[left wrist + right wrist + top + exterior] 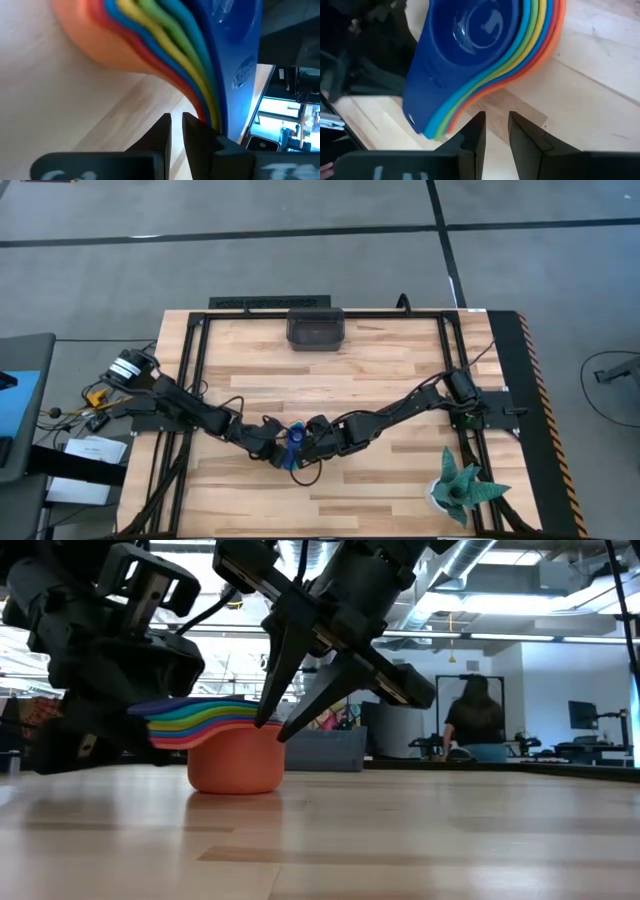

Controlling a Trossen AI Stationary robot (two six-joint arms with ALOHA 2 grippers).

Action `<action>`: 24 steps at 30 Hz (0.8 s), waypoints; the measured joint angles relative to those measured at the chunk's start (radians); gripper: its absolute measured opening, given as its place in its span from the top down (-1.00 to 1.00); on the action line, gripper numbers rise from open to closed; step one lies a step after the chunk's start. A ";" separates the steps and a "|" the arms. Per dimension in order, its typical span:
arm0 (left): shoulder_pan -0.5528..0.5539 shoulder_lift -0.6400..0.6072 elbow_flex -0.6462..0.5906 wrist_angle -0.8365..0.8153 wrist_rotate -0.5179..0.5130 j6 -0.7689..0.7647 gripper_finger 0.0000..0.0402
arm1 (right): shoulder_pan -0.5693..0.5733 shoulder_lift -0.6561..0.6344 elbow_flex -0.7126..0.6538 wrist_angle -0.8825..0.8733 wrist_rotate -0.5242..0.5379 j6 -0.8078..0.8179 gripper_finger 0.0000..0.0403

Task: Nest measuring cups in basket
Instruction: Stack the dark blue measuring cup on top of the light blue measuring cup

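Several measuring cups (296,442) are nested in one stack (235,755) that rests on its orange bottom cup on the table's middle; a dark blue cup (470,35) is on top. Their fanned handles (175,715) point toward the table's near edge. My left gripper (176,127) is just under those handles, its fingers nearly together with nothing between them. My right gripper (496,125) slants down from the right with its open fingers (268,710) at the stack's rim and only wood in the gap. The basket (315,328) stands at the far edge. My left gripper has one finger (200,131) right beside the handles' free ends (212,112); whether it touches them cannot be told. My right gripper has its fingertips close to the orange handle's edge (470,107); I cannot tell whether they touch it.
A teal spiky plant (460,488) in a white pot stands at the near right corner. Black frame rails (195,370) run along the table's sides and far edge. Bare wood lies between the stack and the basket. A person (472,720) is in the room behind.
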 joint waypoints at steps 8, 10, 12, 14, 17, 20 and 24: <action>0.014 0.021 0.030 -0.005 0.016 -0.010 0.83 | -0.002 0.000 0.000 -0.004 -0.002 -0.017 0.47; 0.021 0.021 0.038 -0.010 0.022 -0.009 0.83 | -0.003 0.000 0.000 -0.003 -0.007 -0.020 0.47; 0.028 0.020 0.045 -0.018 0.034 -0.001 0.83 | -0.003 0.000 0.000 0.001 -0.013 -0.026 0.47; 0.032 0.020 0.045 -0.018 0.060 0.003 0.83 | -0.003 0.000 0.000 -0.006 -0.015 -0.030 0.47; 0.029 0.020 0.046 -0.027 0.120 0.001 0.83 | -0.004 0.000 0.000 -0.037 -0.015 -0.030 0.47; 0.016 0.020 0.046 -0.032 0.139 -0.017 0.83 | -0.002 0.000 0.000 -0.057 -0.016 -0.030 0.47; 0.002 0.006 0.046 -0.002 0.124 -0.035 0.83 | -0.001 0.000 0.000 -0.051 -0.031 -0.043 0.47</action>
